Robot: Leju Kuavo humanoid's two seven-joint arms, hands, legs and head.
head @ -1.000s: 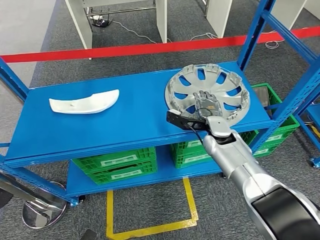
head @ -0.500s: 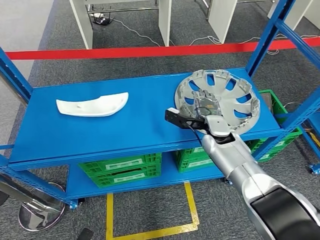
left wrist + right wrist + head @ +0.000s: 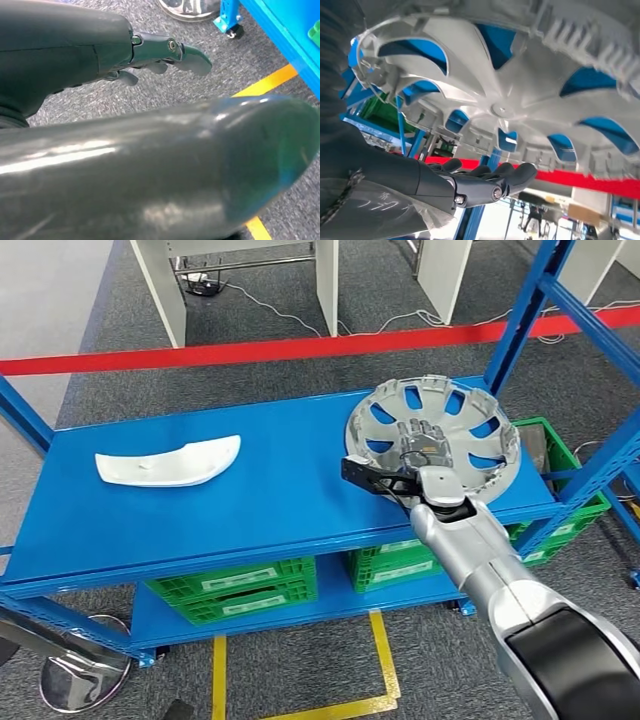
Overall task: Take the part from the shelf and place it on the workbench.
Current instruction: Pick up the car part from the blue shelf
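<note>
Right hand [image 3: 425,443]: fingers spread flat on the wheel cover [image 3: 483,420]; grip cannot be told.
Left hand [image 3: 166,52]: fingers straight, holding nothing.
Green crates [image 3: 234,580]: contents hidden under the shelf [image 3: 287,490].

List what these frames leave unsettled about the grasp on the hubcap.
- Head view: right robot hand lies over the silver hubcap; contact underneath is hidden by the hand itself.
- Right wrist view: fingers look straight, grip unclear.
- Left wrist view: left robot hand partly blocked by a dark blurred cover.
</note>
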